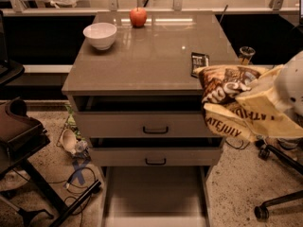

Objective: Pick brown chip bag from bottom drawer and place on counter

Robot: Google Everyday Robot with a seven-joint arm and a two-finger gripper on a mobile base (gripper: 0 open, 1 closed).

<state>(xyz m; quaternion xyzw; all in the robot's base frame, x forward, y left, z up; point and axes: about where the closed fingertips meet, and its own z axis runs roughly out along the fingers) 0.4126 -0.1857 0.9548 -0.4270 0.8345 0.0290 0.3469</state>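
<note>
Hanging in the air just off the right front corner of the counter [151,56] is the brown chip bag [221,85], crumpled, with its white lettering facing the camera and its left edge overlapping the corner in this view. To the right and below, the same bag shows a pale yellow-tan side [262,113] with dark lettering. It sits in front of the robot's white arm [292,82], which comes in from the right edge. The pincer [271,83] is at the end of that arm behind the bag, level with the counter top, and it is clamped on the bag. On the counter stand a white bowl [100,34] at the back left and a red apple [138,17] at the back centre, while a small flat black wrapper [199,63] lies near the right edge, just beside the brown bag. All three drawers are pulled out in steps. The bottom drawer [154,193] reaches farthest and shows a plain floor, and the two above it carry black handles [155,130].
</note>
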